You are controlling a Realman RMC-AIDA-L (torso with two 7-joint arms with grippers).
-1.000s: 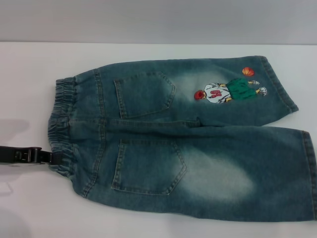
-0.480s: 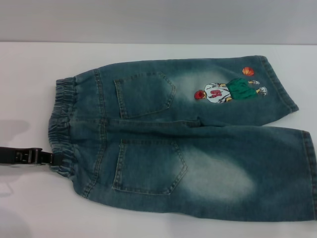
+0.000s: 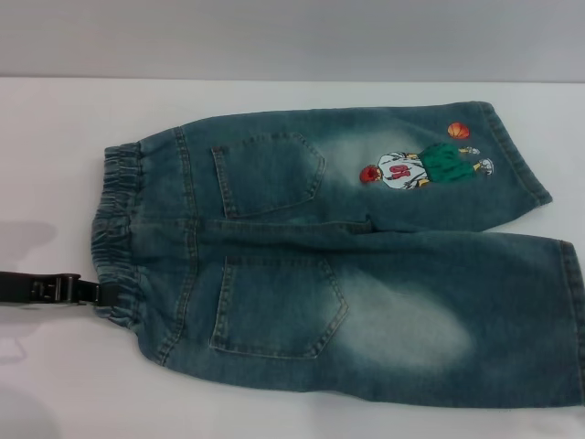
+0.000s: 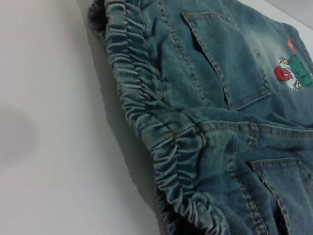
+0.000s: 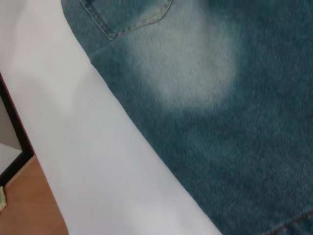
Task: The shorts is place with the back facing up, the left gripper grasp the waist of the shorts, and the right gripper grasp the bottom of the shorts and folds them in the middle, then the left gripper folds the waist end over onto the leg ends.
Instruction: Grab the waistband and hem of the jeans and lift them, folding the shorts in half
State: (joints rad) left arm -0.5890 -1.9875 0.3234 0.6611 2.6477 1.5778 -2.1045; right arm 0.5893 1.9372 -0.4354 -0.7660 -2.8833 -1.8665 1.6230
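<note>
The shorts (image 3: 347,256) lie flat on the white table (image 3: 55,165), back pockets up, with the cartoon (image 3: 416,169) on the far leg. The ruffled waist (image 3: 117,229) is at the left and the leg ends (image 3: 571,320) at the right. My left gripper (image 3: 102,294) reaches in low from the left edge, its tip at the near corner of the waist. The left wrist view shows the gathered waist (image 4: 146,112) close up, without fingers. The right gripper is out of view; its wrist view looks down on the near leg's pale patch (image 5: 190,63).
White tabletop (image 5: 98,161) surrounds the shorts, with its near edge beside the near leg. Beyond that edge lie a wooden floor (image 5: 29,205) and a dark frame (image 5: 14,142). A grey wall (image 3: 292,37) stands behind the table.
The left gripper has crept slightly right at the waist corner, and the near part of the shorts has shifted a little right and toward me.
</note>
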